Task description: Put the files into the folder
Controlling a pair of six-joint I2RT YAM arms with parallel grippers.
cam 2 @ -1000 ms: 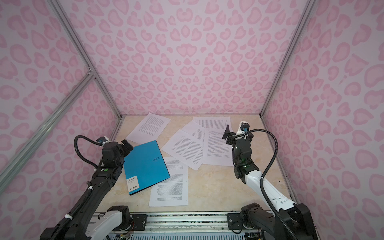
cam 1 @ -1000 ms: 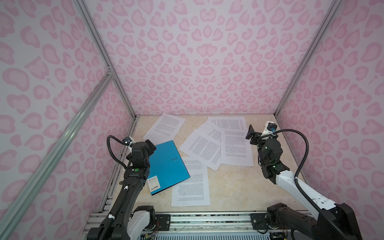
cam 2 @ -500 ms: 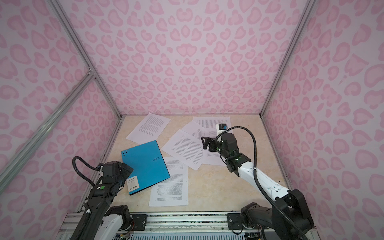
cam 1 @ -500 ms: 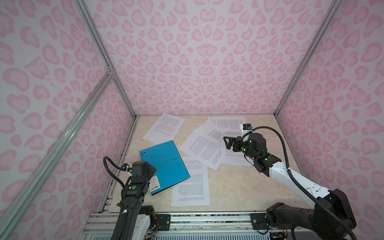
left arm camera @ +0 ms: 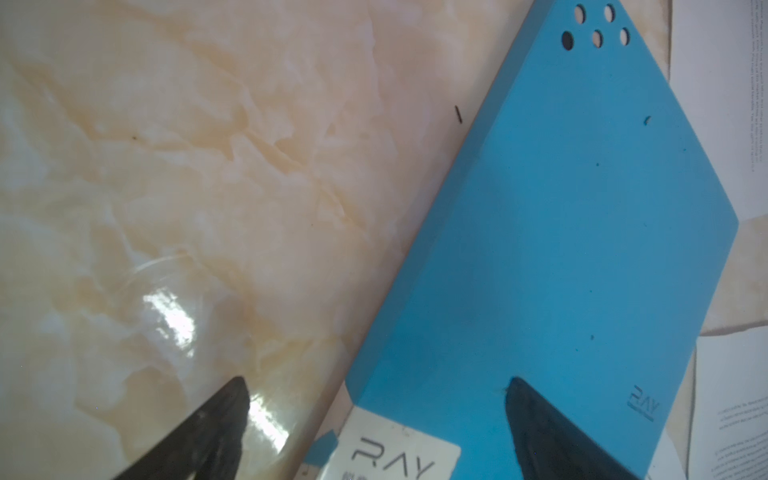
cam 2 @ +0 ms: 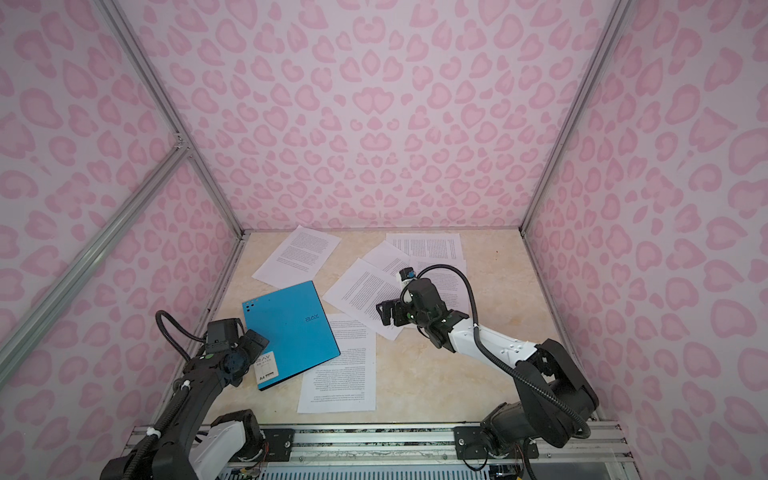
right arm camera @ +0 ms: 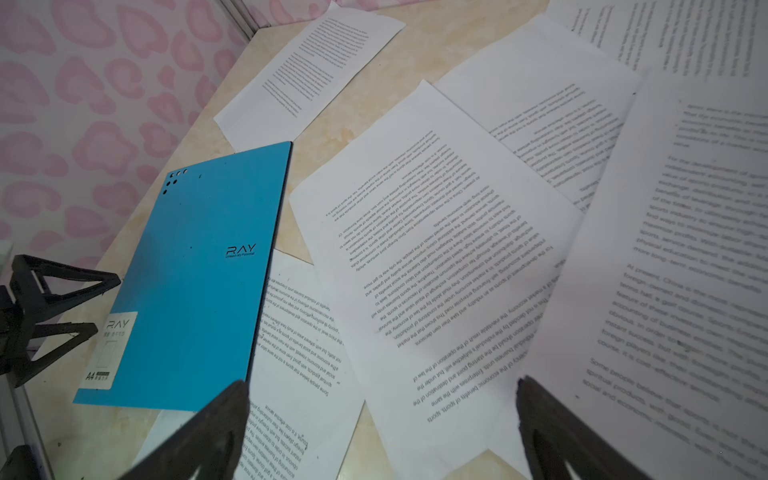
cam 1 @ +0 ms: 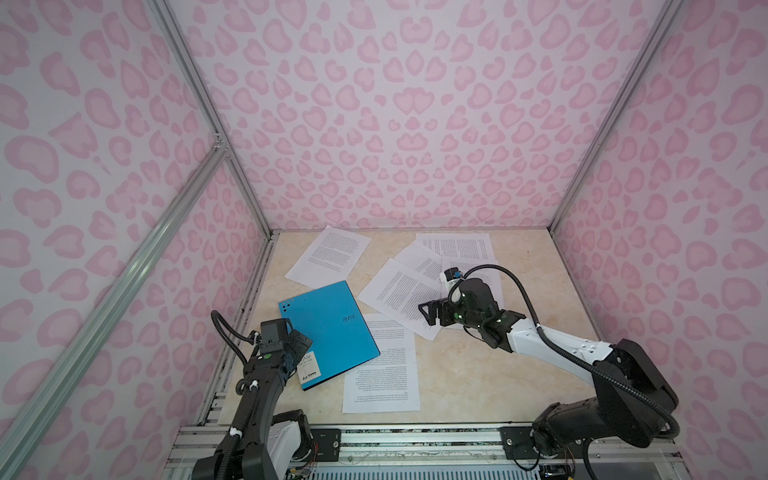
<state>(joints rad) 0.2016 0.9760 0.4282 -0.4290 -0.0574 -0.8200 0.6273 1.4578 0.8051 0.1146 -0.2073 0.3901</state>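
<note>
The folder (cam 1: 328, 332) lay closed and flat on the table (cam 1: 478, 374), left of the middle, with its blue cover up. Its white label (cam 1: 309, 368) sat at the near left corner, a small logo showed near its right edge, and a cluster of punched holes (left arm camera: 594, 29) marked its far left corner. Its near right part overlapped one of the files, the near sheet (cam 1: 382, 374). Its far corner reached the edge of the far-left sheet (cam 1: 330, 257); I could not tell whether the two touched.

The other files lay loose on the table, all printed side up. A slanted middle sheet (cam 1: 399, 295) covered the far corner of the near sheet. Behind it and to its right, more sheets overlapped one another, and the back-right sheet (cam 1: 457, 245) lay close to the rear wall. None was inside the folder.

My left gripper (left arm camera: 376, 386) was at the folder's left edge by the label, jaws spread wide. In the left wrist view one finger (left arm camera: 224, 407) stood over bare table and the other finger over the blue cover. It held nothing, and I could not tell whether it touched the folder.

My right gripper (right arm camera: 382, 382) hung over the overlapped sheets right of the middle, pointing towards the folder. Its jaws were also wide apart, with nothing between them.

The pink patterned walls (cam 1: 395, 124) closed in the table on three sides.
</note>
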